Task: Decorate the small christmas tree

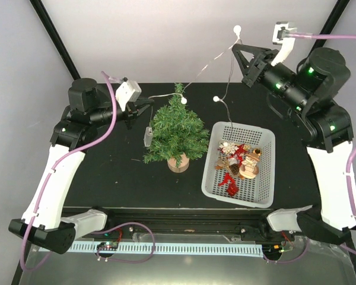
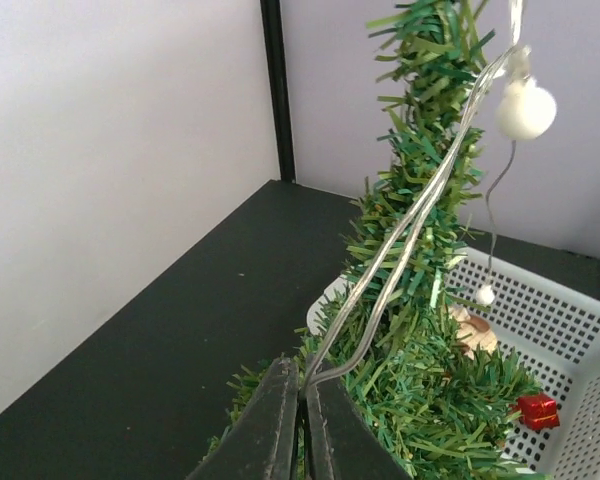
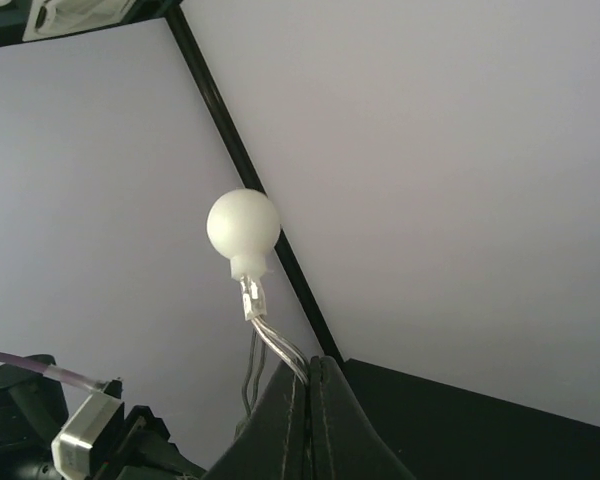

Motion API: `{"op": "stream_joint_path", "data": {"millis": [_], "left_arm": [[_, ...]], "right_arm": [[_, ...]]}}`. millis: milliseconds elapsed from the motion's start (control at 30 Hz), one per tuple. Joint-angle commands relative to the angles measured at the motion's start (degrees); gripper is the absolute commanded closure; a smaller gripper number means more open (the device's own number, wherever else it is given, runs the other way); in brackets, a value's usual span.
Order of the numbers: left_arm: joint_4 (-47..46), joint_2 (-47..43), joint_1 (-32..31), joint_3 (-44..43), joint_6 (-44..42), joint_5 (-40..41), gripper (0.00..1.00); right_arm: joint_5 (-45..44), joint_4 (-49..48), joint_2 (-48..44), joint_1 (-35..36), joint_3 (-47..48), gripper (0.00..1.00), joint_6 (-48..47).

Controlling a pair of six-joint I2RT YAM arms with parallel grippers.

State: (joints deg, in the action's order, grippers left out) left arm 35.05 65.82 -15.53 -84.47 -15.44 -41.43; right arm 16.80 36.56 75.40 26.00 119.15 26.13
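Though apart, tools (image 2: 302,378) (image 3: 310,365) clamped on wire (image 2: 402,240)

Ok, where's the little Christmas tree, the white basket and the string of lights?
small christmas tree (image 1: 177,132), top view, on its green middle branches.
white basket (image 1: 266,178), top view, on its right wall.
light string (image 3: 243,225), right wrist view, on its round white bulb.

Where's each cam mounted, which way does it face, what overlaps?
Top external: above and behind the bases, looking down on table; left arm, right arm visible.
Left wrist: faces past small christmas tree toward white basket; left pincer shut on light string.
Right wrist: raised, faces wall; right pincer shut on string below bulb.
Shared: tree and basket, top and left wrist.
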Motion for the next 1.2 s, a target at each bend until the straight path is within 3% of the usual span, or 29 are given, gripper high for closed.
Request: {"op": "stream_joint_path", "data": {"millis": [0,267,667,1167], "left_arm": [[-4.01,0.97,2.26,-0.40,4.74,-6.22,0.98],[-7.09,1.68,6.70,-0.04,9.60,-14.90,0.98],[-14.02,2.59,11.34,2.18,18.42,-21.79,0.99],[-20.31,5.30,11.76,5.77,25.79,-24.75,0.98]], "right_arm": [[-1.71,-3.10,1.38,0.28,0.84,0.99,0.61],[-1.44,-4.39,2.38,0.26,3.45,0.99,0.33],[-2.12,-5.71,3.63,0.28,5.09,0.99,-0.07],[-6.77,-4.09,10.17,0.28,8.19,0.99,-2.45]]}}
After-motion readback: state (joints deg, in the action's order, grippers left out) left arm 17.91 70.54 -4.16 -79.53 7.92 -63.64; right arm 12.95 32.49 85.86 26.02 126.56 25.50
